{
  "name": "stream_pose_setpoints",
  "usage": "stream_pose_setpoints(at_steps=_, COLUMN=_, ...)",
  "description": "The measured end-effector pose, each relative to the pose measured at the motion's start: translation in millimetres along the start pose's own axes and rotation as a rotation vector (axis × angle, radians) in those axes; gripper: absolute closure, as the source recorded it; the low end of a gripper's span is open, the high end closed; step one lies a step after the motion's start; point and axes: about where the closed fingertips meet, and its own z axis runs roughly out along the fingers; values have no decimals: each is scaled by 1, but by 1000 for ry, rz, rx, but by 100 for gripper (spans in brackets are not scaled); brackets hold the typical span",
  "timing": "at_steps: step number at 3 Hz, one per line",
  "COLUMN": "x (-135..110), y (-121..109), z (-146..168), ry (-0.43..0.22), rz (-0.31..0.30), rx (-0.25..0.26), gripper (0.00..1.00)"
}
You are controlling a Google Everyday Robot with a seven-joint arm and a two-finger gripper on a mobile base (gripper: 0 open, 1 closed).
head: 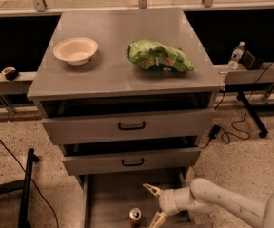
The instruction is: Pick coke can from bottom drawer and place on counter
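Hovering over the bottom drawer (109, 196), jaws spread wide, empty, just beside the coke can (135, 216), label unreadable.

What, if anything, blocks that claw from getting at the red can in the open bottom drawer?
Probably nothing, so likely yes. The gripper sits over the open bottom drawer, fingers spread, just beside the coke can, with only bare drawer floor between them.

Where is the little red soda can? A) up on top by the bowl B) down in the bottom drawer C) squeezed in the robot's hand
B: the coke can stands in the bottom drawer, just left of the open gripper, which reaches into the drawer beside it.
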Motion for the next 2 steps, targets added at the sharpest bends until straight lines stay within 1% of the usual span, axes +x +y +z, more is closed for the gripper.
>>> stream_pose_setpoints(at_steps=1, x=20, y=1, z=27, ry=-60, rz=19, rx=-5, gripper=19)
stream_pose_setpoints(at_steps=2, x=41, y=-1, z=55, ry=-96, rz=48, rx=-13, gripper=27)
